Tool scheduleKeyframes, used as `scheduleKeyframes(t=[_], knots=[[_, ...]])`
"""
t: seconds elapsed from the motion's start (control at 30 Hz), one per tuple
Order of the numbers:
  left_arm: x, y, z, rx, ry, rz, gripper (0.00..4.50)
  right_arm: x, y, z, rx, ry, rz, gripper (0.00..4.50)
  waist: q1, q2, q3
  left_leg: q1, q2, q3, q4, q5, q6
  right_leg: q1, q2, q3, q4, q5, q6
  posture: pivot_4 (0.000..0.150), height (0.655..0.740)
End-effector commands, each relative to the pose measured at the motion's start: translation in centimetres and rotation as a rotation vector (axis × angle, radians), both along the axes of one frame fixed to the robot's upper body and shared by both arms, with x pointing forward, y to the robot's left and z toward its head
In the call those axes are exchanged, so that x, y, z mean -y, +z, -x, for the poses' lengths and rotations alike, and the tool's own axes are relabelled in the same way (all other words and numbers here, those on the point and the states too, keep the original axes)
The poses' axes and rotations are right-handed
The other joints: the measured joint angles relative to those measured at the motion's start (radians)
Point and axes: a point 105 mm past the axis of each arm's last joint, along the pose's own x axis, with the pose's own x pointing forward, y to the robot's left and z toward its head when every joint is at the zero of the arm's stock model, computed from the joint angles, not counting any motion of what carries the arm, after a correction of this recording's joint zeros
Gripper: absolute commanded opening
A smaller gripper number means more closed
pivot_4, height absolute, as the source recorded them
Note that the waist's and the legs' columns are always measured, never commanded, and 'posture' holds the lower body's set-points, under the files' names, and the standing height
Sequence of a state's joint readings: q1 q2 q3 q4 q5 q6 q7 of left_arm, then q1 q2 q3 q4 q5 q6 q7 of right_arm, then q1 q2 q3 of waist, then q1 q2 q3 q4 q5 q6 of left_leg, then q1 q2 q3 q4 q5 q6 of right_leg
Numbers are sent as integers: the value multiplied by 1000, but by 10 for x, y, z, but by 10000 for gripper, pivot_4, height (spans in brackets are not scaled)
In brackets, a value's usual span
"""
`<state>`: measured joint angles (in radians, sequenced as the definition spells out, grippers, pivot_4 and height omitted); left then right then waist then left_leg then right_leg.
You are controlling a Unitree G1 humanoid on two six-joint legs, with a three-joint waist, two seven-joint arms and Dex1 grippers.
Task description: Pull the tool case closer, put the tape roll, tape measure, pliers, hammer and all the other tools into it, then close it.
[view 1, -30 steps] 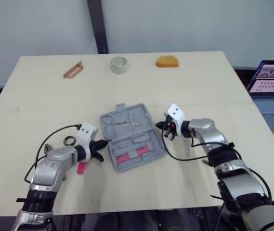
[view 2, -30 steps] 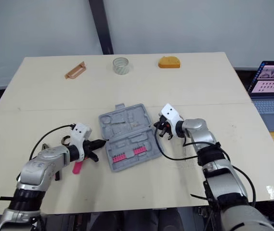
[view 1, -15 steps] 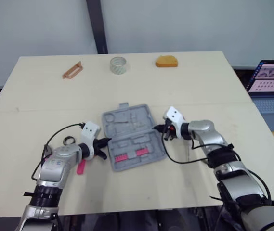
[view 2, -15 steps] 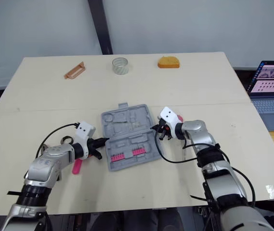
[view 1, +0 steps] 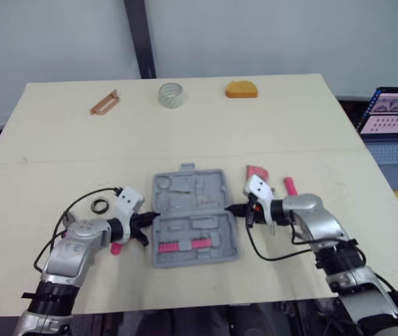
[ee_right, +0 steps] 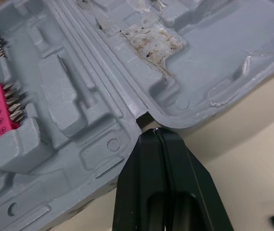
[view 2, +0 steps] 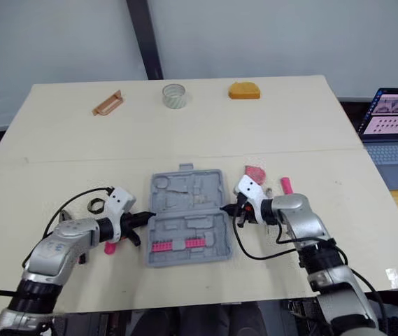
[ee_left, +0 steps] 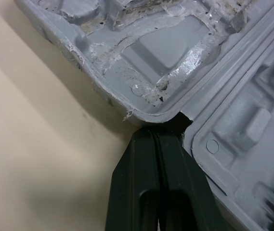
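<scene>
The open grey tool case (view 1: pixel 193 217) lies flat at the table's middle front, with pink bits (view 1: pixel 179 245) in its near half. My left gripper (view 1: pixel 145 222) is shut, its tip pressed into the hinge notch on the case's left edge (ee_left: pixel 146 118). Shut as well, my right gripper (view 1: pixel 232 208) has its tip at the hinge notch on the right edge (ee_right: pixel 149 120). The clear tape roll (view 1: pixel 171 94) and orange bread-shaped block (view 1: pixel 242 89) sit at the far edge. A pink-handled tool (view 1: pixel 290 185) and a pink piece (view 1: pixel 257 172) lie right of the case.
A brown tool (view 1: pixel 105 102) rests at the far left. Beside my left arm lie a small dark ring (view 1: pixel 100 206) and a pink item (view 1: pixel 117 247). A laptop (view 1: pixel 393 122) stands off the table's right side. Black cables loop from both wrists.
The case has slid toward the table's front and turned square to it, with both grippers moving back alongside its edges. Pink tools to its right have come into sight.
</scene>
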<state>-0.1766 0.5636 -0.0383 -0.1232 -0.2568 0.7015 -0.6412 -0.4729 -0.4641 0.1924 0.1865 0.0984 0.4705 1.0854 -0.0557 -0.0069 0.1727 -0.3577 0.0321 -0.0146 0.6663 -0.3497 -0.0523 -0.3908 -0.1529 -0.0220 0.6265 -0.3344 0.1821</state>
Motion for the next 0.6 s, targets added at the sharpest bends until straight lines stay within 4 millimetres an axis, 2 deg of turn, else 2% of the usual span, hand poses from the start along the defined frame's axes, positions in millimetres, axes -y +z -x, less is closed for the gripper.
scheduleKeyframes(t=[0.03,0.3,0.6], knots=[[12,-9,22,-71,-94,2,481,-16,12,21,3,83,-57,452,3,0,0,0,0,0,0,0,0,0,0,0,0,0,0,1500,7400],[10,-19,50,-137,-164,-32,481,-14,4,55,-64,81,-56,452,19,0,0,0,0,1,0,-1,0,0,0,1,-1,0,0,1500,7400],[12,-24,68,-182,-174,-21,481,-13,3,73,-105,62,-70,452,29,0,0,0,0,1,0,-1,0,1,0,1,-1,0,0,1500,7400]])
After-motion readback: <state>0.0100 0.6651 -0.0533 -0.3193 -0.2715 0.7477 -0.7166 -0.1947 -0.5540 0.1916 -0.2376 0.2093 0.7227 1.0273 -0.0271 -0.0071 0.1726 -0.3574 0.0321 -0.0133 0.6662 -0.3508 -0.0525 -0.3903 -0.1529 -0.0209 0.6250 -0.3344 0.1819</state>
